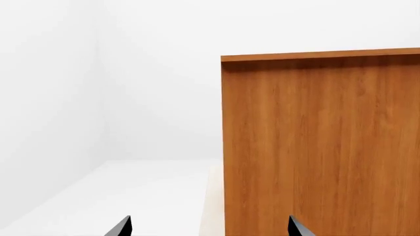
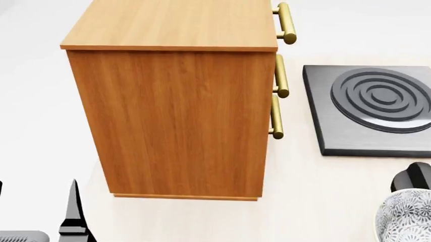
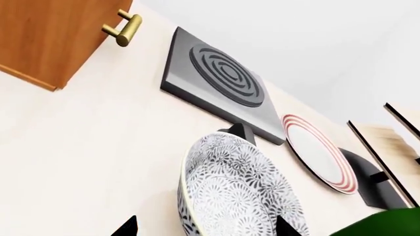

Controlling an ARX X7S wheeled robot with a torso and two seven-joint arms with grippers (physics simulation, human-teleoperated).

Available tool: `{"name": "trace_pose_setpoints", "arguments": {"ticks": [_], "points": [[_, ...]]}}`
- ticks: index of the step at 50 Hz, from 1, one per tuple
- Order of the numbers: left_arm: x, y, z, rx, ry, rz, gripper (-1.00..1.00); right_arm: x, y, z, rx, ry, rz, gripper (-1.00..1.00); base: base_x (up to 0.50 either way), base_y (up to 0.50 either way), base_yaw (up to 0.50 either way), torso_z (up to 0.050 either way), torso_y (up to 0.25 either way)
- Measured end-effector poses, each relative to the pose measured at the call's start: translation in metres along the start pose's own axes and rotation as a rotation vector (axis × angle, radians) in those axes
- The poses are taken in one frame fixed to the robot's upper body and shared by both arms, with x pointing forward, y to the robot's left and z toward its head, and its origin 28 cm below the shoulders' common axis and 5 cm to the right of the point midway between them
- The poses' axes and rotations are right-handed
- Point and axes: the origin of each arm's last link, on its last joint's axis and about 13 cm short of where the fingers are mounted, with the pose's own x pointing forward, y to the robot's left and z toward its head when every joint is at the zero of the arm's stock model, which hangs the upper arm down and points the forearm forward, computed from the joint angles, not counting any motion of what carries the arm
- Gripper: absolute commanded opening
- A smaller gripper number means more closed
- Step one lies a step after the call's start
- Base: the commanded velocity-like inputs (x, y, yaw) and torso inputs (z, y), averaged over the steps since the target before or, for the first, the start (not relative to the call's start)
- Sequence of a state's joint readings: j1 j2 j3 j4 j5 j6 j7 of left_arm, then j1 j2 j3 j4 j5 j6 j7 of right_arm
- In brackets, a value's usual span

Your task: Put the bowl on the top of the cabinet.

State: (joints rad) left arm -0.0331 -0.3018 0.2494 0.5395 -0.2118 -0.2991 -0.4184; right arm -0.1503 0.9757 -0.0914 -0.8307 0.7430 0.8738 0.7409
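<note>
The bowl (image 3: 236, 196), deep and white with a dense grey-black leaf pattern, stands on the pale counter and shows at the lower right corner of the head view (image 2: 405, 218). My right gripper (image 3: 206, 227) is open around it, one fingertip (image 3: 128, 227) outside the wall with a gap and the other over the inside. The tall orange-brown cabinet (image 2: 175, 111) stands to the left, with brass handles (image 2: 285, 22) on its right face and a bare top (image 2: 175, 22). My left gripper (image 1: 210, 228) is open and holds nothing, facing the cabinet's side (image 1: 321, 147).
A dark grey burner plate (image 2: 377, 108) lies right of the cabinet. A small black object (image 2: 412, 177) sits just beyond the bowl. A red-rimmed plate (image 3: 321, 152), a black stand (image 3: 367, 182), a pale wooden rack (image 3: 387, 142) and something green (image 3: 387, 223) lie farther along the counter.
</note>
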Motion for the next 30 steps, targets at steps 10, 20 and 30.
{"name": "trace_pose_setpoints", "arguments": {"ticks": [10,20,30], "points": [[0.0,0.0,0.0,0.001,0.001,-0.001,1.0,0.007,-0.001,-0.001,0.01,-0.001,-0.008,1.0,0.0,0.0,0.0,0.0,0.0],[0.0,-0.001,0.0,0.001,0.001,-0.001,1.0,0.012,-0.001,-0.002,0.013,0.002,-0.014,1.0,0.0,0.0,0.0,0.0,0.0],[0.0,-0.001,0.0,0.001,0.001,-0.002,1.0,0.016,0.001,-0.004,0.016,0.006,-0.012,1.0,0.0,0.0,0.0,0.0,0.0]]}}
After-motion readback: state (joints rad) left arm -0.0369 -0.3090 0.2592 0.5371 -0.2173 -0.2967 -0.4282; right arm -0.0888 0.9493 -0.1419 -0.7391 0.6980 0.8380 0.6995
